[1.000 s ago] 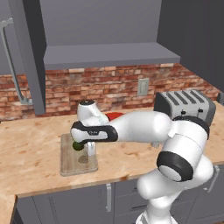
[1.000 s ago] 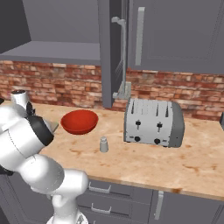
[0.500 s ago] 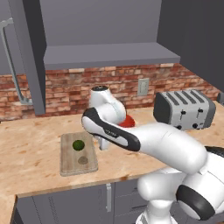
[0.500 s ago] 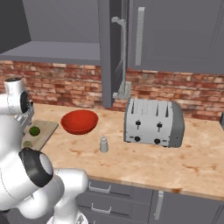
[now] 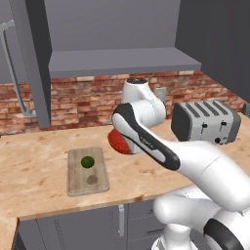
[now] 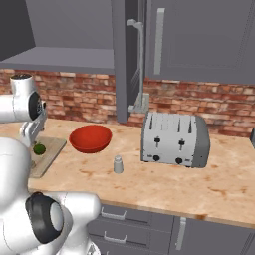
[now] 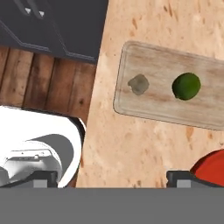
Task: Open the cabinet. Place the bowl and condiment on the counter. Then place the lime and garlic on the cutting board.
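The pale wooden cutting board point(image 5: 80, 173) lies on the tan counter point(image 5: 34, 166) with the dark green lime point(image 5: 87, 161) and the dull garlic point(image 5: 91, 179) resting on it. In the hand view I look down on the board point(image 7: 166, 98), the lime point(image 7: 186, 85) and the garlic point(image 7: 138, 84). My gripper point(image 7: 111, 178) hovers high above the counter beside the board, open and holding nothing. The red bowl point(image 6: 90, 138) sits on the counter right of the board, and the small grey condiment shaker point(image 6: 118, 164) stands in front of it. The wall cabinet's door point(image 6: 127, 60) hangs open.
A silver toaster point(image 6: 174, 139) stands on the counter right of the bowl. The cabinet's right door point(image 6: 204, 40) is open too. The brick wall point(image 5: 83, 95) runs behind. Lower grey cabinets point(image 7: 57, 26) and the wooden floor point(image 7: 39, 78) lie past the counter's front edge.
My gripper has risen from just over the cutting board and drawn back towards the bowl. The lime and garlic stay on the board.
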### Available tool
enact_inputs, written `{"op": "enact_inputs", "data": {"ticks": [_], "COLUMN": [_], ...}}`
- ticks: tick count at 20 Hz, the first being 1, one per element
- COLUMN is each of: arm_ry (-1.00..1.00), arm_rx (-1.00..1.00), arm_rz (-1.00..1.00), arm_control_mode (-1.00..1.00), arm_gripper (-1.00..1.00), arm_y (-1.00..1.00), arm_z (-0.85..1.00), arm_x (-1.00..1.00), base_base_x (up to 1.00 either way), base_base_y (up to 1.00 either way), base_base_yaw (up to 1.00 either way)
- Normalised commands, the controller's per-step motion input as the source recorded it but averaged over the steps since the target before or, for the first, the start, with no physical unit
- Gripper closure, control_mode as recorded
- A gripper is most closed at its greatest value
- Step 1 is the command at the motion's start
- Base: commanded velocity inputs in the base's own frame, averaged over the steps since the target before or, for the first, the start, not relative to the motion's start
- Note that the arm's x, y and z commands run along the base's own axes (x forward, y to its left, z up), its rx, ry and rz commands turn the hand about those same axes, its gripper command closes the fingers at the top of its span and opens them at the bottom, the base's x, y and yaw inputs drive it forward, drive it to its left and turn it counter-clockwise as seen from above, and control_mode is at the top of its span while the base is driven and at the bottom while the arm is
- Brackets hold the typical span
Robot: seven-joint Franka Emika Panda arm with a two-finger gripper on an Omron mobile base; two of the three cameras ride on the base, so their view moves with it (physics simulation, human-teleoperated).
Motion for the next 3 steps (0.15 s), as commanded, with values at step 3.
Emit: {"op": "enact_inputs", "data": {"ticks": [3], "arm_ry": [-0.07], "arm_rx": [0.0], "arm_rz": [0.0], "arm_control_mode": [-1.0], "arm_gripper": [-1.0], "arm_y": [-0.42], "arm_z": [0.47], "arm_x": [-0.02], "base_base_x": [0.0], "base_base_y": [0.0], "base_base_yaw": [0.0]}}
